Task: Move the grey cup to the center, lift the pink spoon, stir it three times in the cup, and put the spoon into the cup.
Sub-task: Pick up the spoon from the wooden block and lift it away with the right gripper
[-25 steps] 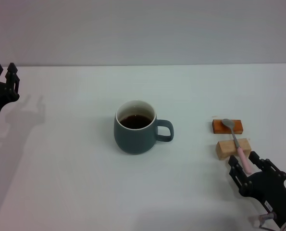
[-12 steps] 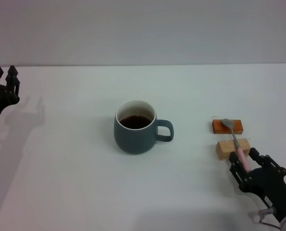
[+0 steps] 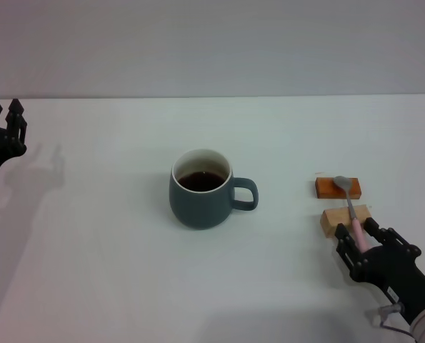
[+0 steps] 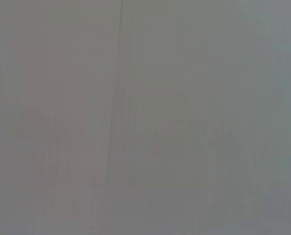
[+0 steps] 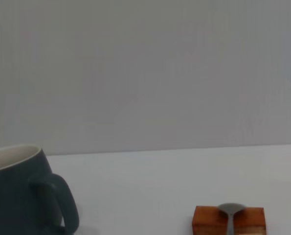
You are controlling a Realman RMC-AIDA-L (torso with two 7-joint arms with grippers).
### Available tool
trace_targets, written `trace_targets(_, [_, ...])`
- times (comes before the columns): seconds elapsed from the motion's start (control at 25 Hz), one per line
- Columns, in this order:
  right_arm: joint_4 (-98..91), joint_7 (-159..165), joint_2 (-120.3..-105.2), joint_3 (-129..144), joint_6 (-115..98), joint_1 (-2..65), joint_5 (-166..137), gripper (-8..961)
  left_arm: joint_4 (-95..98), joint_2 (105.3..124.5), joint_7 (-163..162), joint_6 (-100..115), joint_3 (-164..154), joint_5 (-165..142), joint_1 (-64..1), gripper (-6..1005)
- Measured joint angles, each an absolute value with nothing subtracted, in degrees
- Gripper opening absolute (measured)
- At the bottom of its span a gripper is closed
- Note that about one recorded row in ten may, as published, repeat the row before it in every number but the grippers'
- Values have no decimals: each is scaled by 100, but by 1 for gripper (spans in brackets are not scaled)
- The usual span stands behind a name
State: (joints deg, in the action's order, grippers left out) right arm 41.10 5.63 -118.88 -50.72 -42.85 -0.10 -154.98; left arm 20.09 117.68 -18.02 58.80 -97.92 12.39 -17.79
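Note:
The grey cup (image 3: pixel 200 194) stands upright in the middle of the white table, handle to the right, dark liquid inside. It also shows in the right wrist view (image 5: pixel 23 196). The pink spoon (image 3: pixel 353 214) lies across two wooden blocks, its metal bowl on the orange block (image 3: pixel 338 188) and its pink handle pointing to the front. My right gripper (image 3: pixel 358 241) is at the front right with its fingers open around the pink handle's end. My left gripper (image 3: pixel 3 114) is parked at the far left, open and empty.
A tan block (image 3: pixel 345 219) lies just in front of the orange block and bears the spoon's neck. The orange block (image 5: pixel 228 221) and spoon bowl (image 5: pixel 231 209) show in the right wrist view. The left wrist view shows only grey.
My right gripper has moved forward along the spoon's handle and stayed open. The spoon's bowl has shifted slightly to the right. The cup has stayed put, and the left arm has drifted slightly.

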Motion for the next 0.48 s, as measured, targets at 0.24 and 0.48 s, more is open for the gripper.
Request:
trace_targets(0.24, [4128, 563, -11899, -5071, -4268, 4, -15493, 476, 1998, 11761, -1802, 5880, -9783, 1239, -1775, 322])
trace_targets(0.48, [4131, 567, -11900, -5071, -4261, 15, -15484, 449, 1996, 11759, -1802, 5880, -9773, 1239, -1768, 322])
